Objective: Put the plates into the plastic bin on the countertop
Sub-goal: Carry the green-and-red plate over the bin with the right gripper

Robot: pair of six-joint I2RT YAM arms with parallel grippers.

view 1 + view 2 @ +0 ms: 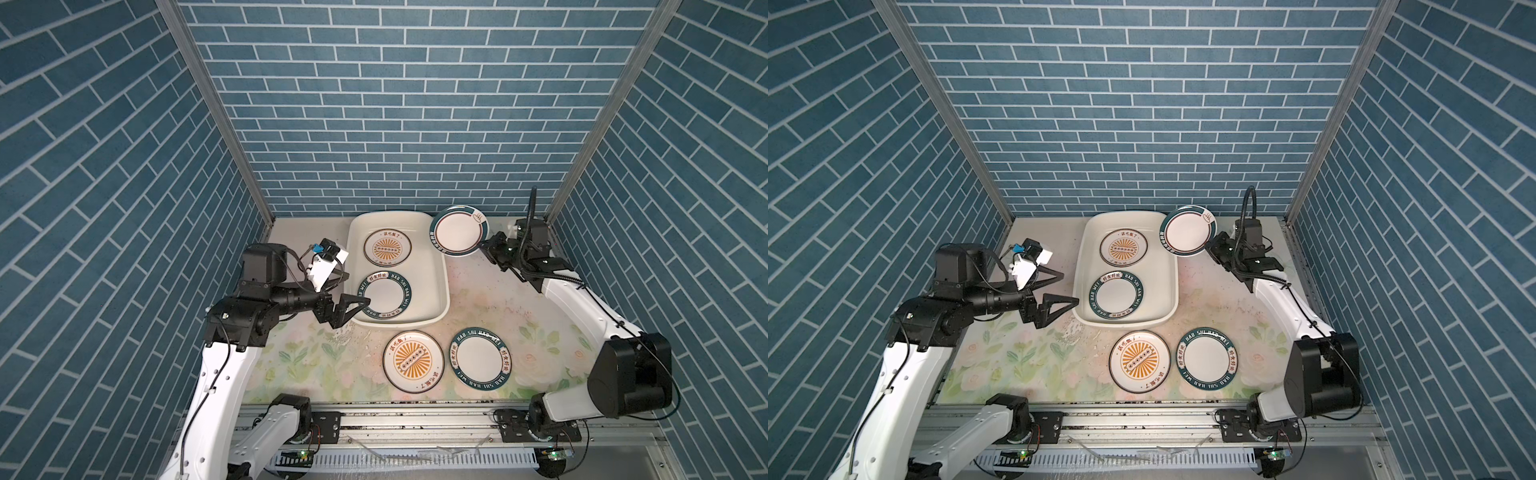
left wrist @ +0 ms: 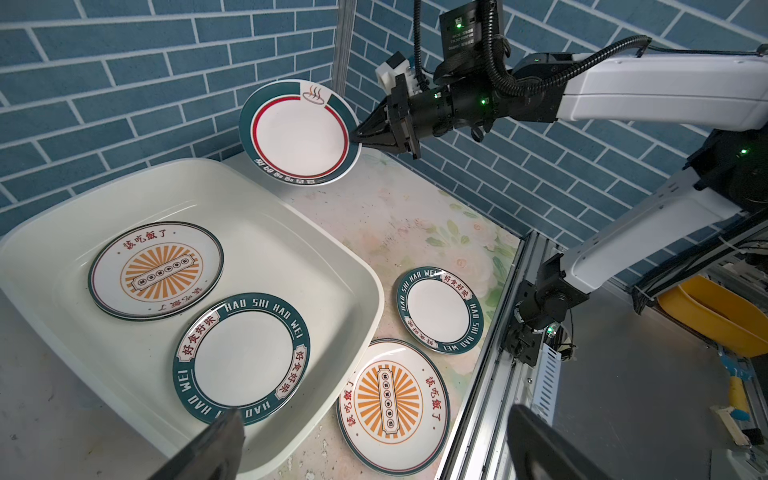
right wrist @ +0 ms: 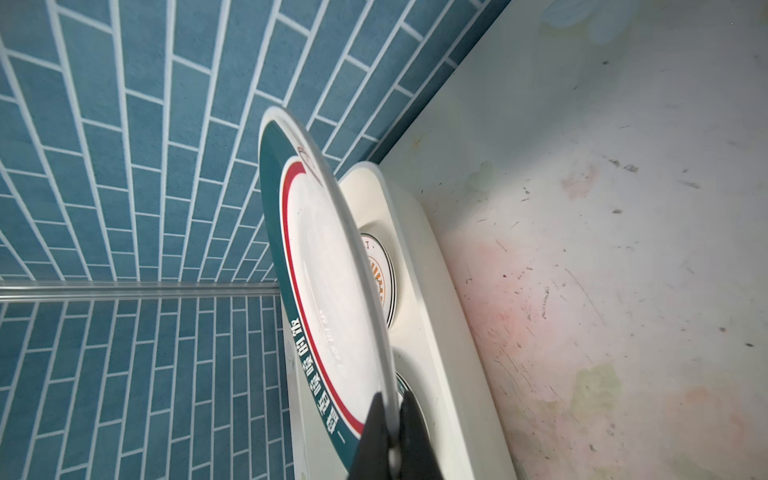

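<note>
My right gripper (image 1: 484, 246) (image 1: 1210, 245) (image 2: 357, 136) (image 3: 390, 415) is shut on the rim of a teal-rimmed plate with a steaming-bowl emblem (image 1: 457, 229) (image 1: 1187, 230) (image 2: 299, 133) (image 3: 324, 270). It holds the plate tilted in the air beside the far right corner of the plastic bin (image 1: 428, 286) (image 1: 1158, 282) (image 2: 291, 266) (image 3: 415, 291). Inside the bin lie a sunburst plate (image 1: 388, 248) and a teal lettered plate (image 1: 384, 297). On the countertop (image 1: 316, 361) in front of the bin lie another sunburst plate (image 1: 413, 361) and another teal lettered plate (image 1: 480, 359). My left gripper (image 1: 353, 291) (image 1: 1070, 287) (image 2: 374, 457) is open and empty at the bin's near left corner.
Blue brick walls close in the back and both sides, with metal corner posts (image 1: 582, 158). A grey metal rail (image 1: 415, 419) carrying both arm bases runs along the front edge. A yellow container (image 2: 715, 316) sits beyond the rail in the left wrist view.
</note>
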